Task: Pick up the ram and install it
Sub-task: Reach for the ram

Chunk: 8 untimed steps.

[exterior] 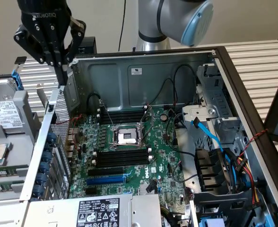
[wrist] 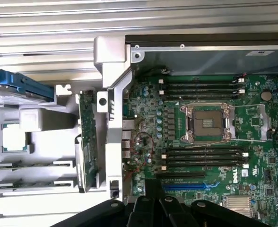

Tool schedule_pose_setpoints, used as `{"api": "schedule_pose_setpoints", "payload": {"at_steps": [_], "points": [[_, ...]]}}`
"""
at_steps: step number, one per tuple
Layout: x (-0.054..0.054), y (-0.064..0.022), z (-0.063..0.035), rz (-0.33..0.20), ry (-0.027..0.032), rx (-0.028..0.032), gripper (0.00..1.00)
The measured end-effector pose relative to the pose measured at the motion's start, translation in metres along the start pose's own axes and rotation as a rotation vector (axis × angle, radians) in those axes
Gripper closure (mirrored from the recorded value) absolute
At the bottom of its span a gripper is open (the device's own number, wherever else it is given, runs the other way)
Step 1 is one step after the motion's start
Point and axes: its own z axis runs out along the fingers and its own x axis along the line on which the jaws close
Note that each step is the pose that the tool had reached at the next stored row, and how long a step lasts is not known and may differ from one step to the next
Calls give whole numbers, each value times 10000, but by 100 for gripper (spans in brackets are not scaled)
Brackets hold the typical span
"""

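Gripper (exterior: 62, 71), black metal, pinched shut, hovers ten o'clock of large green motherboard (exterior: 129, 156); thin green ram stick (wrist: 88, 142) lies outside grey steel case (exterior: 129, 87).

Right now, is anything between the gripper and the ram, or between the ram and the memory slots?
Nothing visible lies between the shut gripper and the ram, which sits just outside the case's grey metal wall. That wall stands between the ram and the empty black memory slots.

Black fingers (wrist: 153, 204), pressed together, hang above a large green motherboard (wrist: 205, 137); a long thin green circuit-board stick (wrist: 88, 142) stands apart from them.
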Motion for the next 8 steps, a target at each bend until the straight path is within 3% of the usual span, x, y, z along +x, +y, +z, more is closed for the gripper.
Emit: {"api": "schedule_pose_setpoints", "payload": {"at_steps": [8], "points": [[368, -13, 61, -1, 0, 0, 89]]}}
